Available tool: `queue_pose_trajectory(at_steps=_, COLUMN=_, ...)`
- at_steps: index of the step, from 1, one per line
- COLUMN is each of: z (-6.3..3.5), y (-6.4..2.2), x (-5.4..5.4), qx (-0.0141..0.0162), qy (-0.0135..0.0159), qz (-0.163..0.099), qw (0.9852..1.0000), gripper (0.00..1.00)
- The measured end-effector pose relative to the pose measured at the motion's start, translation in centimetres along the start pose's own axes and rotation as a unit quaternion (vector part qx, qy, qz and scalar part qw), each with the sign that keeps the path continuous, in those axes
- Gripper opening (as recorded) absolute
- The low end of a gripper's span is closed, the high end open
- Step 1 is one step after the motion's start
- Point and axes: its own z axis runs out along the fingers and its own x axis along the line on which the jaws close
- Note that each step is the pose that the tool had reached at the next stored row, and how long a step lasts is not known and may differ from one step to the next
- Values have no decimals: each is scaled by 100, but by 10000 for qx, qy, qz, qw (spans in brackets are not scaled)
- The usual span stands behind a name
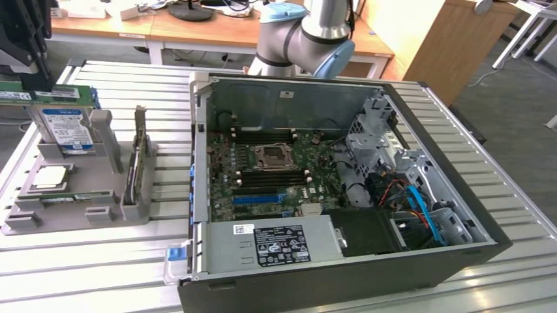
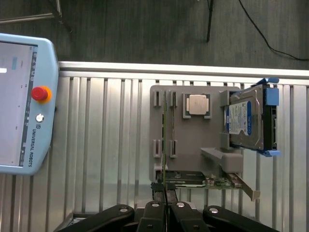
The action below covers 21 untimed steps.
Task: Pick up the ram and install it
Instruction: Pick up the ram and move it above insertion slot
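Note:
The ram (image 2: 165, 130) is held in my gripper above a grey holder tray (image 2: 188, 140), seen edge-on as a thin green line. In the exterior view the ram (image 1: 80, 196) is a green stick with white labels in the gripper at the upper left. My gripper (image 2: 165, 192) hangs well above the tray with its two black fingers pressed together and the ram between them. Its closed seam lines up with the stick's long edge. The open computer case (image 1: 348, 195) shows the motherboard (image 1: 270, 176) with dark memory slots beside the CPU socket.
The tray holds a silver CPU chip (image 2: 198, 104), a blue-labelled hard drive (image 2: 248, 121) and an upright expansion card (image 2: 203, 180). A teach pendant (image 2: 19, 101) lies on the slatted metal table.

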Motion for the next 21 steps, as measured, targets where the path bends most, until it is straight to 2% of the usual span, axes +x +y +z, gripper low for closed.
queue_pose_trajectory(at_steps=9, z=-33, y=-55, x=0, qx=-35, qy=-1, qz=0, qw=10000, gripper=12)
queue_pose_trajectory(at_steps=16, z=-37, y=-66, x=1, qx=-39, qy=0, qz=0, qw=10000, gripper=12)
queue_pose_trajectory(at_steps=21, z=-40, y=-130, x=1, qx=-38, qy=0, qz=0, qw=10000, gripper=12)
